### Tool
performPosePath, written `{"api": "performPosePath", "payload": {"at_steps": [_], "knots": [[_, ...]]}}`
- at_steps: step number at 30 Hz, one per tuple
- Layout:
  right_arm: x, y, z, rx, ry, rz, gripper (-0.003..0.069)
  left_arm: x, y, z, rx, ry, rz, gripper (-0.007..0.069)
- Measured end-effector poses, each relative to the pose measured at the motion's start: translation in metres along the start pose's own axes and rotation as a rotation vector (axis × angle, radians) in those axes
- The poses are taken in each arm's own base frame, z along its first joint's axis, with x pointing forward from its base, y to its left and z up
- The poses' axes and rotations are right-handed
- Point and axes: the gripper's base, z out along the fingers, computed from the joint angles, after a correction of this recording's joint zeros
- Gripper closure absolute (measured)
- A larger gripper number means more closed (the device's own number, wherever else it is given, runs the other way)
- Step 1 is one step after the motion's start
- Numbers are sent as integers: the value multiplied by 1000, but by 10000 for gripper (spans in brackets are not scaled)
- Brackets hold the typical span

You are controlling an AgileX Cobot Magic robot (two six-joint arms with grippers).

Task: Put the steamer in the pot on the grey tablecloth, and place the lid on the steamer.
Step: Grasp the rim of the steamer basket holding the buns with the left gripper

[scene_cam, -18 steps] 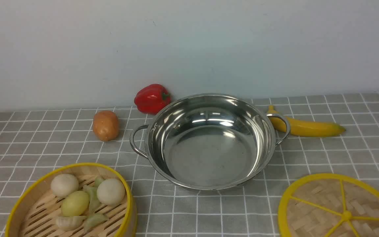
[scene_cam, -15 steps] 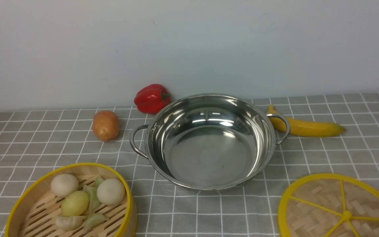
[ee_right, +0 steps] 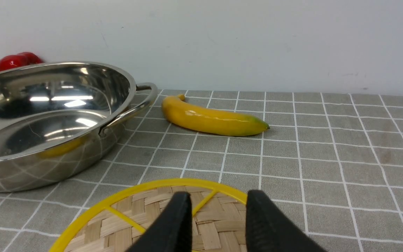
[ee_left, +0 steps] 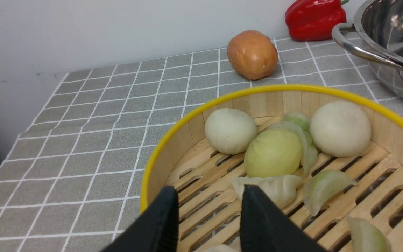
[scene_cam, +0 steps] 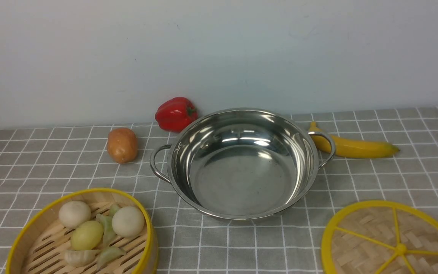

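Left jaws hang spread and empty just over the steamer [ee_left: 278, 88], right jaws likewise over the lid [ee_right: 142, 217], with the bare pot [scene_cam: 242, 182] ahead between them on the grey tablecloth [scene_cam: 51, 167], so I judge nothing done yet: both placements are left.

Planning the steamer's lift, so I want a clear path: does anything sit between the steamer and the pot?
Nothing visible does. Only bare grey tablecloth separates the steamer from the pot; the potato lies farther back, off that line.
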Motion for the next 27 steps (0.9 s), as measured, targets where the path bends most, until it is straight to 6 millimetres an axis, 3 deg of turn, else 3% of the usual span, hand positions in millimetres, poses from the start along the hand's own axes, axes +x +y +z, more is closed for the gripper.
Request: {"api": "performPosePath", "payload": {"at_steps": [21,23,24,27], "knots": [[0,0,0,0,0,0,419,-2,-1,0,7,-16,-25,382],[0,0,0,0,0,0,419,-5,-3,0,31,-48,-123,382],[0,0,0,0,0,0,419,-9,-6,-1,78,-90,-307,382],[0,0,0,0,0,0,419,-19,-6,-2,123,-188,-531,382]]}}
